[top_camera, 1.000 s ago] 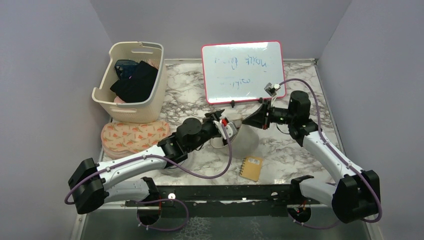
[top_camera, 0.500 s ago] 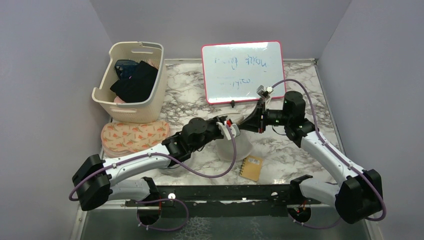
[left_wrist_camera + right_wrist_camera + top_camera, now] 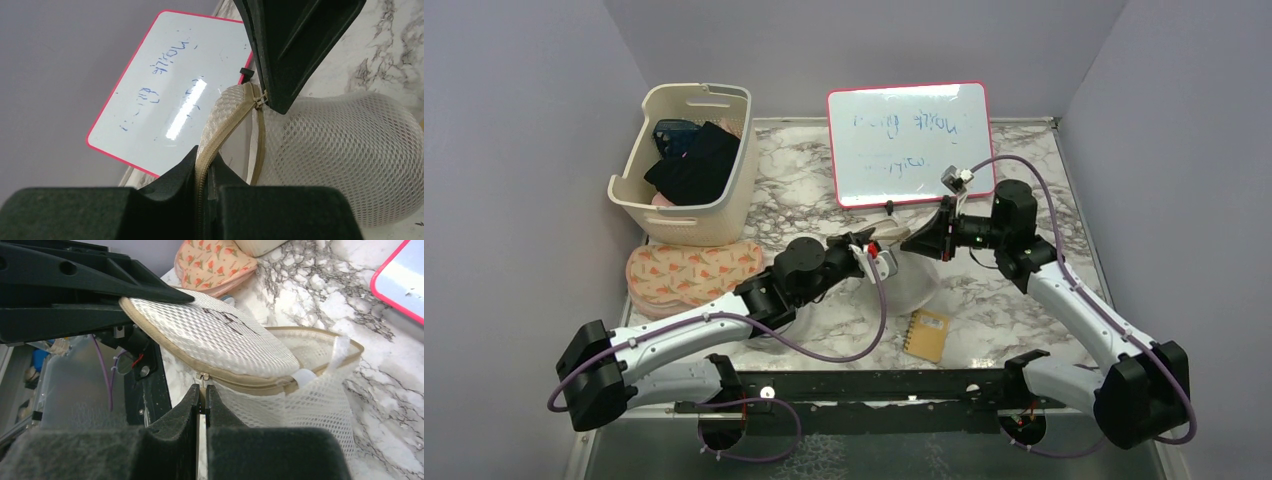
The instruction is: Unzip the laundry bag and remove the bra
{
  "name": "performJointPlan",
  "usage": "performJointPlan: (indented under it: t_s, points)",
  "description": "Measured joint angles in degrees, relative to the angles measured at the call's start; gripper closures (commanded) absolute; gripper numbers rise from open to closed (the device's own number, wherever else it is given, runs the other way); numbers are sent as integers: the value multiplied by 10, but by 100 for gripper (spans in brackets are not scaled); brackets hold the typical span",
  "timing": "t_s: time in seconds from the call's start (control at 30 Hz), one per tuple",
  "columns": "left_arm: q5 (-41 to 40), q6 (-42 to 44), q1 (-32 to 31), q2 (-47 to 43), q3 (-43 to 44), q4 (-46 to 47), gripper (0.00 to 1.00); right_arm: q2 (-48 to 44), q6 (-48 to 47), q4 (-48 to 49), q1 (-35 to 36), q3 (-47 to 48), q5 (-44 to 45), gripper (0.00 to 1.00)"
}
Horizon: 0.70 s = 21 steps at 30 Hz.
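Note:
The laundry bag (image 3: 916,285), white mesh with a tan zipper band, stands at the table's middle. Its flat mesh lid (image 3: 220,332) with a dark icon is lifted, and a gap shows under it. My left gripper (image 3: 884,252) is shut on the lid's zipper edge (image 3: 220,125), and its own view (image 3: 206,159) shows the tan tape between the pads. My right gripper (image 3: 911,240) is shut on the zipper pull (image 3: 202,376), close by in its own view (image 3: 202,390). The right gripper's fingers (image 3: 290,50) show above the mesh side (image 3: 345,160). The bra is hidden.
A cream basket (image 3: 686,165) with dark clothes stands at the back left. Floral pads (image 3: 689,272) lie in front of it. A red-rimmed whiteboard (image 3: 911,140) leans at the back. A small tan notebook (image 3: 927,335) lies near the front, right of the bag.
Both grippers moved closer together, then a little apart. The right gripper has stayed shut throughout; the left has just closed.

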Motion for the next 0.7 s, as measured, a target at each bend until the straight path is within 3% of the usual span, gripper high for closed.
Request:
performJointPlan:
  t_s: [0.3,0.7]
  points:
    - [-32,50,-5,-34,-3,-1,100,16,2,-5,-55,9,-1,99]
    - [-37,74,-7,-56,-22,-17,100,75,9,9,-56,10,-11,99]
